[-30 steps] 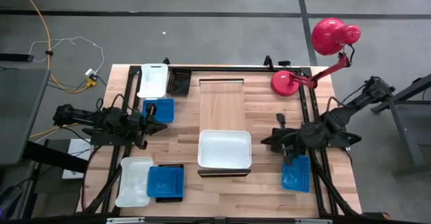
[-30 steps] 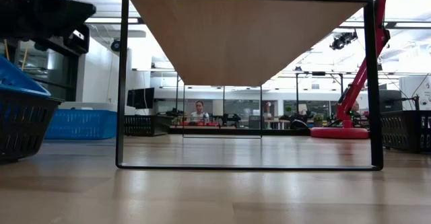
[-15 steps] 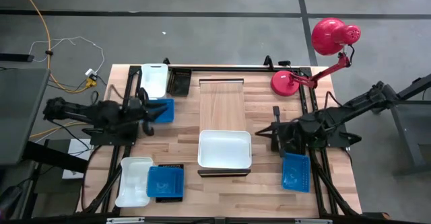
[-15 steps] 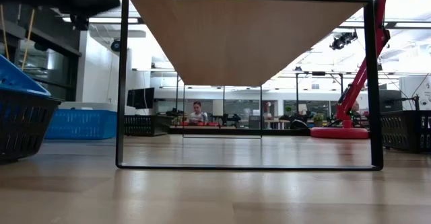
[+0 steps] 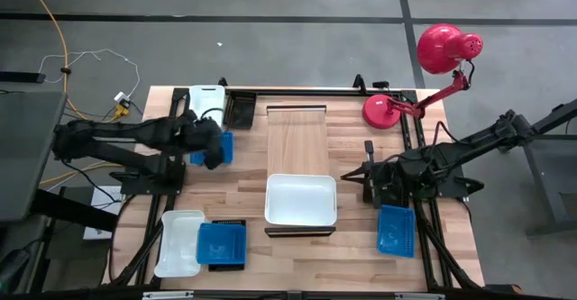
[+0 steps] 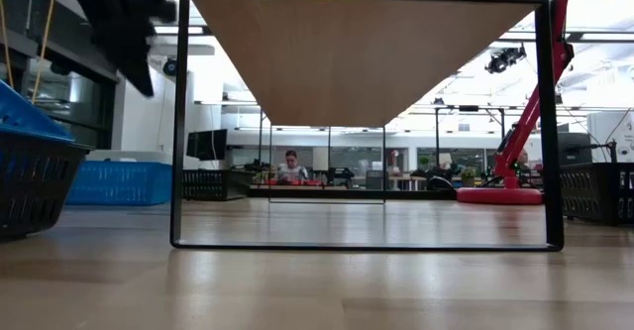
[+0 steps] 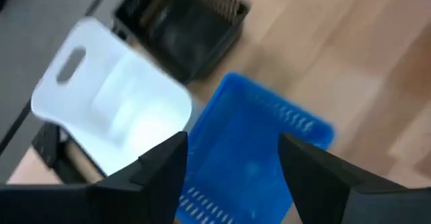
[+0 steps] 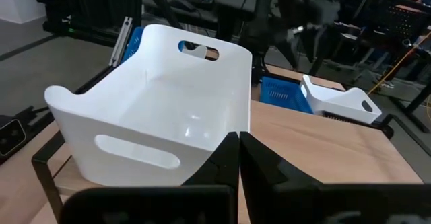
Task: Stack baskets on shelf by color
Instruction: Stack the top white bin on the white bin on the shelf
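Pale wood formed the shelf, which ran along the middle of the tabletop from its far edge toward its near edge. One white basket sat on the shelf's near end. The left gripper hovered with fingers apart above a blue basket near the table's far-left corner, where a second white basket and a black basket lay toward the far edge. The right gripper waited by the right edge, its fingers together, pointing at the basket on the shelf. Another blue basket lay near the near-right corner. At the near-left corner a white basket sat beside a blue one nested in a black one.
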Controlling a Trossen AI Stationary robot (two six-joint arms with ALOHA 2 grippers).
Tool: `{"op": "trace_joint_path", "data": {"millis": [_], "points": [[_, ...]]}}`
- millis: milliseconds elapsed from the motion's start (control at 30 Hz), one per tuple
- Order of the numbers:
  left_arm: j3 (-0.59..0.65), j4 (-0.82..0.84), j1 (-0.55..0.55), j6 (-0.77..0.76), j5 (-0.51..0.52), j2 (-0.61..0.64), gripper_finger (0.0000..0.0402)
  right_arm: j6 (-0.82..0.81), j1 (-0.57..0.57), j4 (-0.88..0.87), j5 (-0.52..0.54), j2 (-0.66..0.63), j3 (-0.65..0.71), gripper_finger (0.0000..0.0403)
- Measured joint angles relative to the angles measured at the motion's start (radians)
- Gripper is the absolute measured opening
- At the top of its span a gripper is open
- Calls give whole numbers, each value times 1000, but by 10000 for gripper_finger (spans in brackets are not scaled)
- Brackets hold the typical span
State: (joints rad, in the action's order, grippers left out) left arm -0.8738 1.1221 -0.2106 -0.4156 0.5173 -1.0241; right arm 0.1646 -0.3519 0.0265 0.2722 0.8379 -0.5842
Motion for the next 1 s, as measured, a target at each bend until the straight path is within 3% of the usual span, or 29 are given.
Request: {"op": "trace_joint_path", "data": {"millis": [200, 433, 600, 1000], "points": [[0, -37, -258, 121, -49, -141, 220, -3, 0, -10, 0, 0, 0, 0], [0, -173, -483, 223, -247, -222, 220, -3, 0, -23, 0, 0, 0, 0], [0, -191, -535, 272, -248, -261, 220, -8, 0, -26, 0, 0, 0, 0], [43, -229, -544, 349, -244, -378, 220, -11, 0, -26, 1, 0, 0, 0]]}}
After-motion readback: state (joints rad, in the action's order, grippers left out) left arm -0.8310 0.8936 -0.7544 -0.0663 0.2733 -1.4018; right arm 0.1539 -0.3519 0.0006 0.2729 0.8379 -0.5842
